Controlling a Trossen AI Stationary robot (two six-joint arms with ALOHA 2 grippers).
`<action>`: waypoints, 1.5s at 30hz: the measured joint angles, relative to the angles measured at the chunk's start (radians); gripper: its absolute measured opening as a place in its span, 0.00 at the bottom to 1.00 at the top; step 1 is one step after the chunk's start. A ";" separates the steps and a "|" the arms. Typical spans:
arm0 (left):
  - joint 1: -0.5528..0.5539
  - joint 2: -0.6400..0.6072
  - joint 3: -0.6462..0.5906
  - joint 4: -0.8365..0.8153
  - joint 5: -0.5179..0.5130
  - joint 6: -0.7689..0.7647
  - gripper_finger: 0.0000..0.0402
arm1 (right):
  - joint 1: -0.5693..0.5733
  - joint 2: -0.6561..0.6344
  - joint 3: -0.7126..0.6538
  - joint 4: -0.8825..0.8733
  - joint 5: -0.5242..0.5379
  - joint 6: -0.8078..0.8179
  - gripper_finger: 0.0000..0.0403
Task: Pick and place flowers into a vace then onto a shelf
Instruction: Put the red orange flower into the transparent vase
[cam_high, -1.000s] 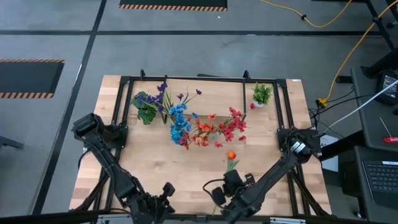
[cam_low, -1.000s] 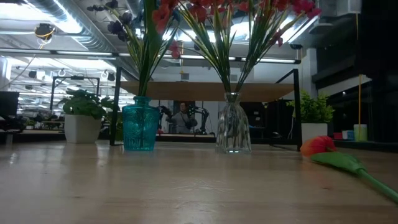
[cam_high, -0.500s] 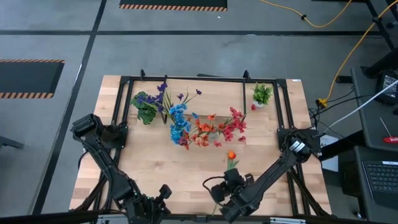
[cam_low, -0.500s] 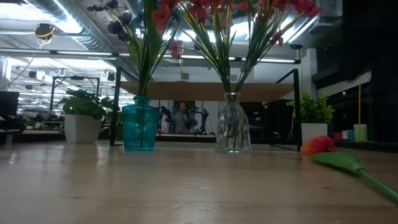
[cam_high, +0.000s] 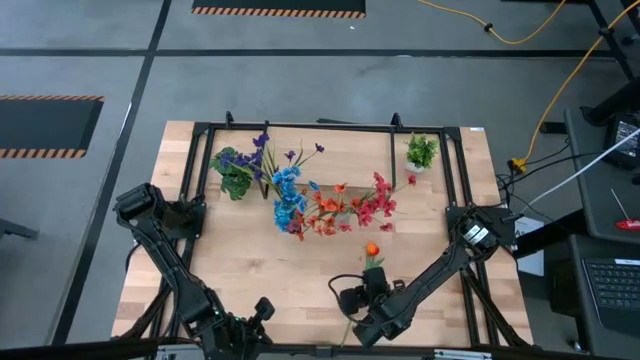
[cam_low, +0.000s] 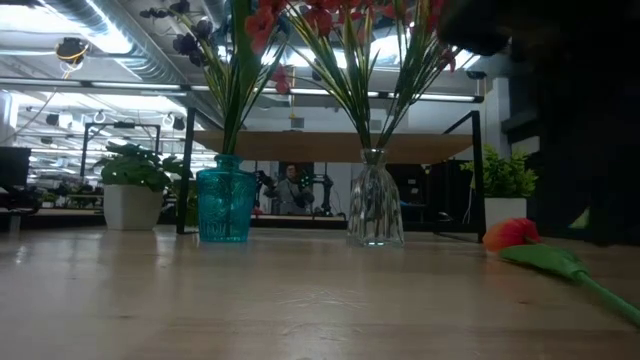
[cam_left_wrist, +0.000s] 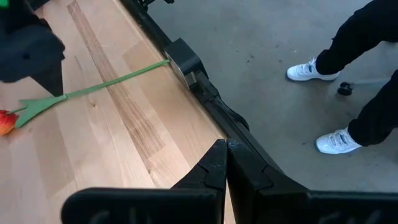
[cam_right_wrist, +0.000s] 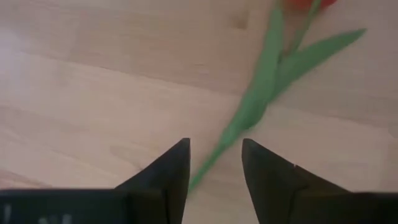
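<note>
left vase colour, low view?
Teal-blue glass vase, holding green stems. The low view shows it best.

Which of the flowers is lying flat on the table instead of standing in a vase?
The single orange bud with the long green stem, just ahead of the right gripper. All other sprays stand upright in the two vases.

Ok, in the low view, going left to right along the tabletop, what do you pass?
White-potted plant → blue glass vase with flowers → clear glass vase with flowers → second potted plant → orange bud lying on the table, its green stem running off right.
</note>
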 joint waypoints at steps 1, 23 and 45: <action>0.000 0.000 0.000 0.000 0.000 0.000 0.01 | -0.004 0.000 -0.010 0.016 0.001 -0.003 0.35; 0.000 0.000 0.000 0.000 0.000 -0.008 0.01 | -0.025 -0.002 -0.081 0.053 -0.051 -0.035 0.29; 0.000 0.000 0.000 0.000 0.000 -0.008 0.01 | -0.037 -0.006 -0.124 0.053 -0.051 0.004 0.25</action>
